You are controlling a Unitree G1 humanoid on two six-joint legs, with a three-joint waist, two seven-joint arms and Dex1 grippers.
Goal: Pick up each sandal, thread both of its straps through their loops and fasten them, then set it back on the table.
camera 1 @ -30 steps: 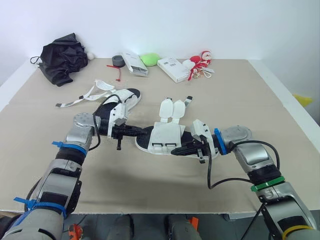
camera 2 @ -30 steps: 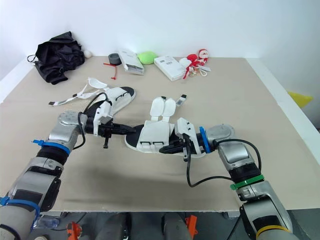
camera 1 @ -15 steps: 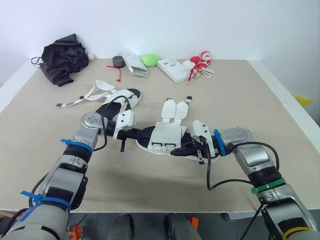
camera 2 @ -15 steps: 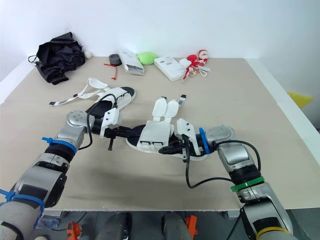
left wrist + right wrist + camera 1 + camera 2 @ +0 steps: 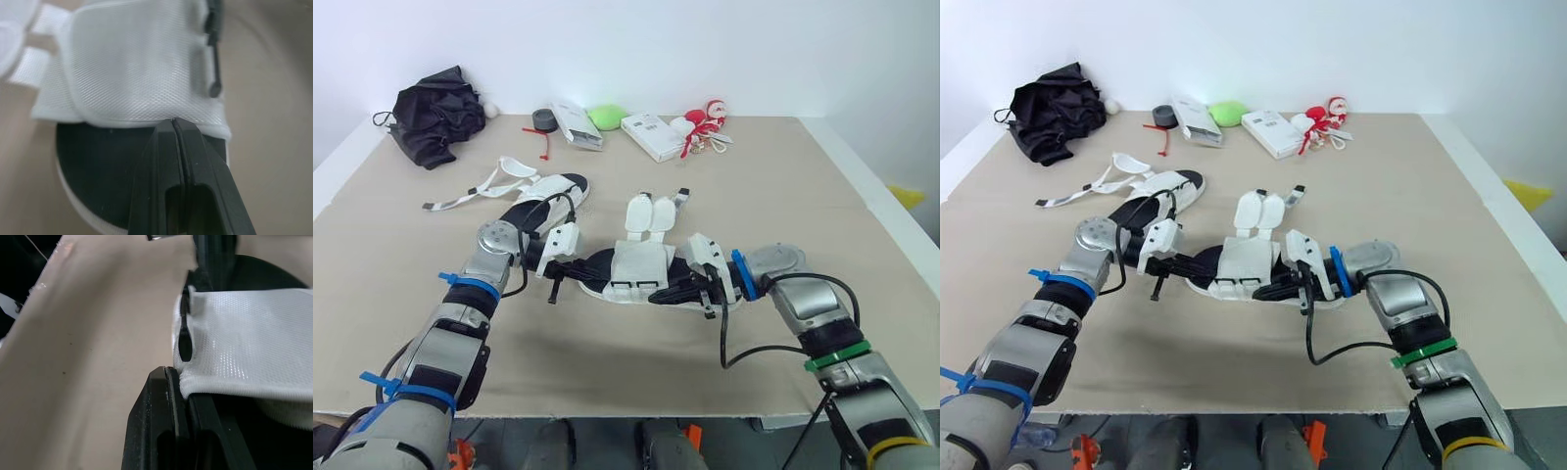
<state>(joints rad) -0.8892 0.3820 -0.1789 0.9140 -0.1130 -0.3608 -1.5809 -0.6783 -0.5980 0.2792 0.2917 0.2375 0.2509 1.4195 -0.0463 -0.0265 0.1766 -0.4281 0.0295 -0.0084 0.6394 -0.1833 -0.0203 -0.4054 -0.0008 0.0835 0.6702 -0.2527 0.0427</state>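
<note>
the near sandal [image 5: 641,266] lies sole down on the table [image 5: 783,186], between the two arms. its white mesh upper is closed over the black footbed. its two straps [image 5: 647,212] are thrown back on the far side, unthreaded, and the black loops [image 5: 184,342] on the near edge are empty. the right gripper [image 5: 182,380] is closed at the sandal's right end, and the upper's edge appears to be pinched between its fingers. the left gripper [image 5: 174,122] is pressed fully together, its tip set against the upper's rim at the left end. nothing is seen between its fingers.

the step in hand is judged to be the pick-up. a firmer hold is wanted before any lift: the sole should be taken along with the mesh, since the soft upper is likely to fold. the left fingers would have to be parted first, and the strap side kept free.

the second sandal [image 5: 551,188] is laid well apart beyond the left arm, its straps loose. the beige tabletop is bare around the work. a black cloth [image 5: 435,113], a tape roll [image 5: 544,118], a box [image 5: 651,135] and a red and white toy [image 5: 705,119] are ranged along the far edge, under a plain white wall [image 5: 724,49].
</note>
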